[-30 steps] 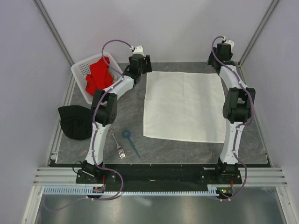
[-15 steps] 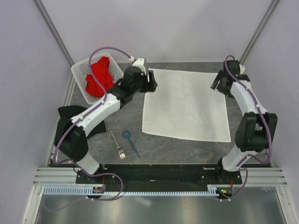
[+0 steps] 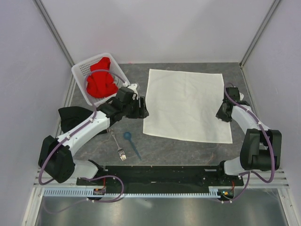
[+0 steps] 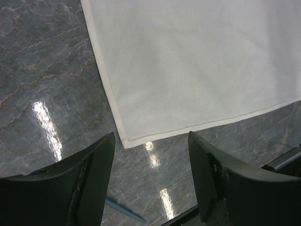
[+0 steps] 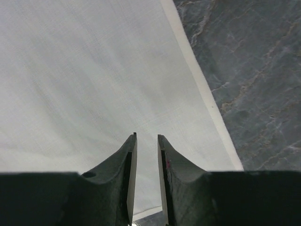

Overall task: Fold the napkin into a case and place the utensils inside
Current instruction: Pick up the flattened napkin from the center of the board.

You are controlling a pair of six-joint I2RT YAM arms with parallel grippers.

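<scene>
Napkin (image 3: 186, 104) lies flat on grey marbled table (image 3: 188, 150) between pale walls (image 3: 164, 28).

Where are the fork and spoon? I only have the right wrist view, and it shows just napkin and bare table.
Observer: The fork and the blue spoon lie side by side on the table, just left of the napkin's near left corner.
Operator: And the left tool?
Observer: The left tool is open, and that same napkin corner shows between its fingers in the left wrist view.
Operator: Anything else out there?
Observer: A white basket holding a red cloth sits far left, with a black cloth nearer the arms.
</scene>
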